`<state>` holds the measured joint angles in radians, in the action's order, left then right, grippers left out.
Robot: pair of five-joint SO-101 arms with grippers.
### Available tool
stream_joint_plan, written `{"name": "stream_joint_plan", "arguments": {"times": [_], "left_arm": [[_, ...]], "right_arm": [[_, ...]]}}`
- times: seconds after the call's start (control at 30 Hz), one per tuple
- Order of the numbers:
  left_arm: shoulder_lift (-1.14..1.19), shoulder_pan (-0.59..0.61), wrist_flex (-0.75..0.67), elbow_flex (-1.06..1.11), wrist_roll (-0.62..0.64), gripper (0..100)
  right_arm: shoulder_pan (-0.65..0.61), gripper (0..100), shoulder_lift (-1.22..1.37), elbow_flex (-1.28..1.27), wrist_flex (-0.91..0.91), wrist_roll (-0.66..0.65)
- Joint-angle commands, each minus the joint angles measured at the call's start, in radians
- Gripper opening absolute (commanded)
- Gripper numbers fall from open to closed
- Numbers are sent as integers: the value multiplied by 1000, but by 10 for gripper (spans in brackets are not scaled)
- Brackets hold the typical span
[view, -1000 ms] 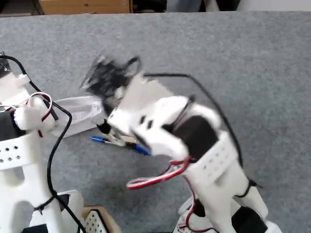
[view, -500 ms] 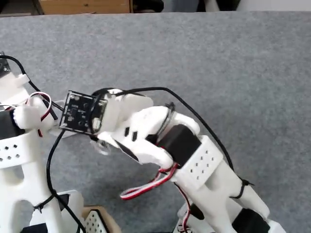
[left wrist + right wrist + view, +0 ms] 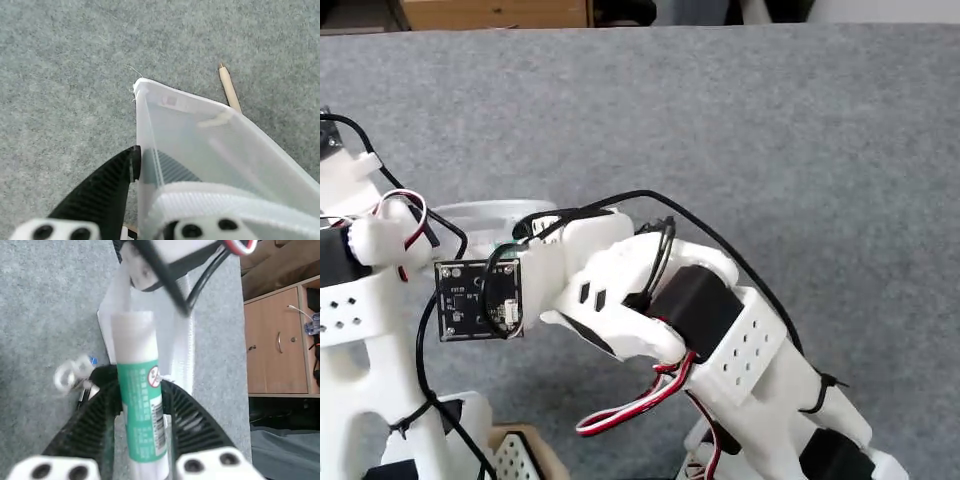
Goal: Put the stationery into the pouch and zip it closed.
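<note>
**A:** Stationery in the tools: what is gripped?
**B:** A glue stick (image 3: 134, 340) is clamped between the black jaws of the right gripper (image 3: 142, 388). Its white end is pointed at the mouth of the pouch (image 3: 181, 345).
**A:** Where is the pouch found?
**B:** It is placed near the left edge of the table (image 3: 770, 130). One wall is pinched by the left gripper (image 3: 137, 165), which is closed on it.
**A:** What is seen around it?
**B:** A wooden pencil (image 3: 229, 89) is laid on the table, partly hidden behind the pouch. A blue pen tip (image 3: 93, 360) is glimpsed beside the right gripper, and a wooden cabinet (image 3: 274, 340) is seen past the table's edge.
**A:** What is in the way?
**B:** From above, most of the pouch is covered by the right arm (image 3: 720, 320) and its camera board (image 3: 478, 299).
</note>
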<state>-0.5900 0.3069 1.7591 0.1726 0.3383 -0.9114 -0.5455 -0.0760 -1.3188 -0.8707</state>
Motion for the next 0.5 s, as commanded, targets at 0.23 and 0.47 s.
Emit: {"name": "stream_joint_plan", "arguments": {"times": [0.23, 0.47], "left_arm": [[18, 2, -2, -13, 3, 28], [18, 2, -2, -13, 3, 28]], "right_arm": [[3, 12, 119, 208, -6, -5], [49, 12, 285, 409, -94, -5]]}}
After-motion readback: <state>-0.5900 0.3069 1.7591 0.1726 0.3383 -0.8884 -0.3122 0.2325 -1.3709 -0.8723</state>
